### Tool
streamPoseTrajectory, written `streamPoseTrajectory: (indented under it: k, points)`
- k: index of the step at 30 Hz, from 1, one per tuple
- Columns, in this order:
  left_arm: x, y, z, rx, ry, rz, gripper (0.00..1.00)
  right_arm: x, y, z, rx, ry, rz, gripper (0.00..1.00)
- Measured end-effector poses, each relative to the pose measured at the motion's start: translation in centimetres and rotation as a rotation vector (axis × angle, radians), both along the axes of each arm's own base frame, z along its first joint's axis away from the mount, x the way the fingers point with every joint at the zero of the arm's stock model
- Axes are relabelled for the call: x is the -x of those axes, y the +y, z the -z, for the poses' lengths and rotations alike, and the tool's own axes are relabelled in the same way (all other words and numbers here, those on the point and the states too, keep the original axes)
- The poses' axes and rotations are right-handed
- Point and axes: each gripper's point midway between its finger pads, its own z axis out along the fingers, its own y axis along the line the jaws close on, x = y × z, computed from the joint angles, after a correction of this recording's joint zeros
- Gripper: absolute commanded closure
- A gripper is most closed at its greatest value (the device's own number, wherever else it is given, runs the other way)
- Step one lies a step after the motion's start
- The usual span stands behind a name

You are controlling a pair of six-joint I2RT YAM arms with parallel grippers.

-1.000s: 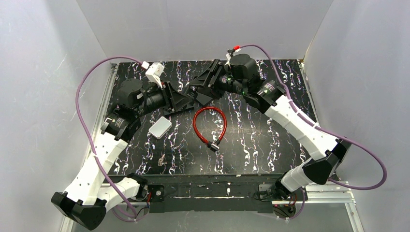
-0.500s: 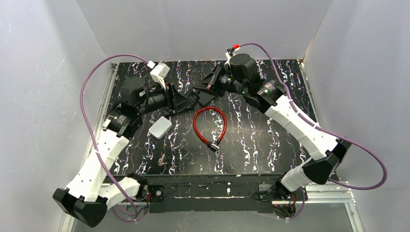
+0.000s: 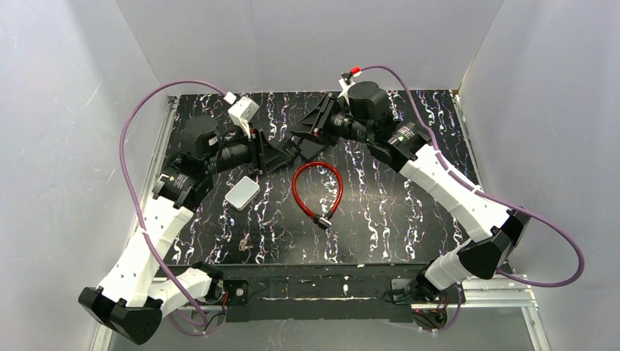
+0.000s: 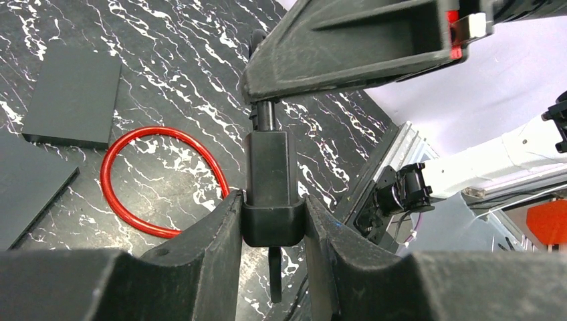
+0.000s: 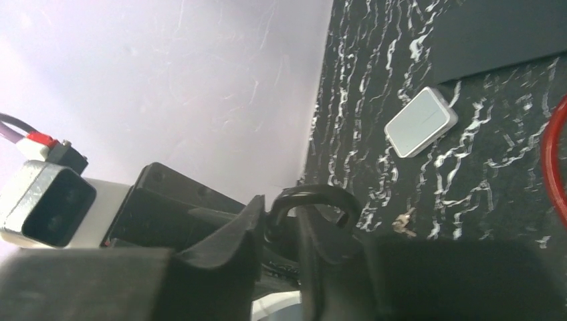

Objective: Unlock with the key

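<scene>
Pale grey walls (image 3: pixel 292 44) close in a black, white-veined table (image 3: pixel 380 212) on three sides; the two arms meet above its far half, near the middle. The left gripper (image 4: pixel 272 200) is clamped on the body of a black padlock (image 4: pixel 271 170), one finger pressed to each flank, holding it off the surface; the padlock's bar runs up against the underside of the right gripper (image 5: pixel 281 214). In the right wrist view the looped bar sits at that gripper's fingers, but I cannot tell whether they pinch it or merely stand about it. The key (image 3: pixel 245 245), tiny and silvery, lies flat on the table toward the near edge, left of middle, well apart from both grippers; a white box (image 3: pixel 242 193) lies between it and the left gripper. A red cable loop (image 3: pixel 317 187) rests near the table's centre, its dark joined ends pointing toward the near edge.
</scene>
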Motion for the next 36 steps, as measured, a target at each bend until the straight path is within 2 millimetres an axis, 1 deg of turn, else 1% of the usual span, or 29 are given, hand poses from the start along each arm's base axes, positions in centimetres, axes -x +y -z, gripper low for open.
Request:
streamPoseTrajectory:
  k: [2, 4, 7, 9, 11, 13, 14, 21, 26, 27, 29, 30, 31, 33, 36]
  points:
    - [0.0, 0.1, -0.1, 0.003, -0.002, 0.000, 1.00, 0.1, 0.3, 0.4, -0.011, 0.004, -0.017, 0.79]
    - [0.1, 0.1, -0.1, 0.008, 0.012, -0.004, 1.00, 0.2, 0.8, 0.2, -0.039, -0.005, -0.040, 0.81]
    - [0.2, 0.0, -0.4, 0.036, 0.041, -0.009, 1.00, 0.4, 1.4, -0.6, -0.093, -0.044, -0.093, 0.82]
    - [0.4, -0.1, -1.1, 0.078, 0.065, -0.013, 1.00, 0.6, 1.7, -1.2, -0.135, -0.081, -0.128, 0.85]
    - [0.7, -0.3, -1.9, 0.126, 0.085, -0.014, 1.00, 0.9, 1.8, -2.0, -0.190, -0.129, -0.164, 0.90]
    - [1.3, -0.4, -2.7, 0.176, 0.095, -0.005, 1.00, 1.4, 1.7, -2.9, -0.250, -0.182, -0.201, 0.97]
    - [1.7, -0.5, -3.2, 0.198, 0.097, 0.003, 1.00, 1.8, 1.6, -3.4, -0.280, -0.208, -0.220, 0.99]
    - [4.4, -1.0, -7.2, 0.330, 0.066, 0.105, 1.00, 4.9, 0.7, -7.9, -0.465, -0.389, -0.364, 0.99]
    - [6.4, -1.6, -9.9, 0.405, 0.072, 0.214, 1.00, 7.1, -0.3, -10.7, -0.608, -0.479, -0.469, 0.99]
    - [6.7, -1.6, -10.4, 0.418, 0.071, 0.235, 1.00, 7.5, -0.4, -11.2, -0.634, -0.491, -0.489, 0.96]
    - [7.5, -1.8, -11.3, 0.438, 0.077, 0.277, 1.00, 8.3, -0.7, -12.0, -0.682, -0.514, -0.537, 0.68]
    - [7.8, -1.8, -11.6, 0.444, 0.082, 0.293, 1.00, 8.6, -0.8, -12.2, -0.697, -0.521, -0.556, 0.53]
    - [8.0, -1.9, -11.7, 0.449, 0.088, 0.307, 1.00, 8.9, -0.8, -12.4, -0.710, -0.521, -0.576, 0.41]
    - [8.1, -2.0, -11.8, 0.452, 0.091, 0.319, 1.00, 9.3, -0.7, -12.1, -0.700, -0.499, -0.613, 0.37]
    - [8.0, -2.0, -11.9, 0.455, 0.086, 0.318, 1.00, 9.7, -0.6, -11.5, -0.673, -0.483, -0.641, 0.35]
